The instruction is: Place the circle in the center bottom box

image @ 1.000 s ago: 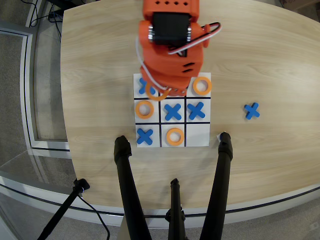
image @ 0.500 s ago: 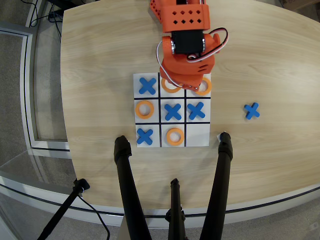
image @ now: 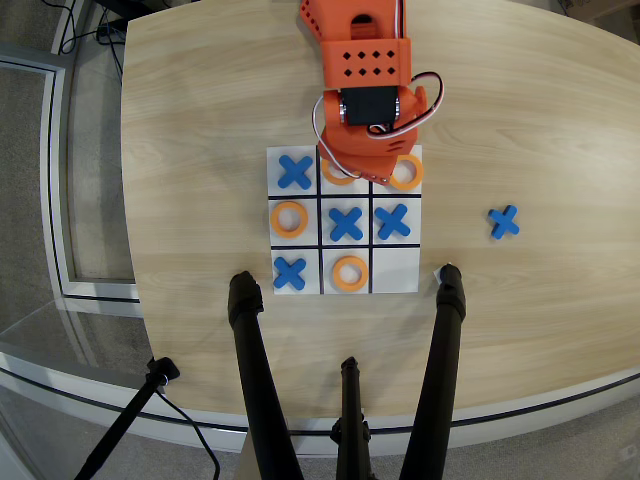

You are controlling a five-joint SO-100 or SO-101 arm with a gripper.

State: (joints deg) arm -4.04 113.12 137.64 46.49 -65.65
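Overhead view: the orange arm (image: 365,90) covers the gripper, so its opening cannot be told. An orange ring (image: 338,172) lies partly under it in the grid's (image: 344,221) middle near-base cell (image: 345,185).

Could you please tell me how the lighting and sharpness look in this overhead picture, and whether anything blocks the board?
In the overhead view, lighting is soft and even, without harsh glare; the board and blue X pieces are sharp; the orange arm hides the top middle cell; black tripod legs intrude below.
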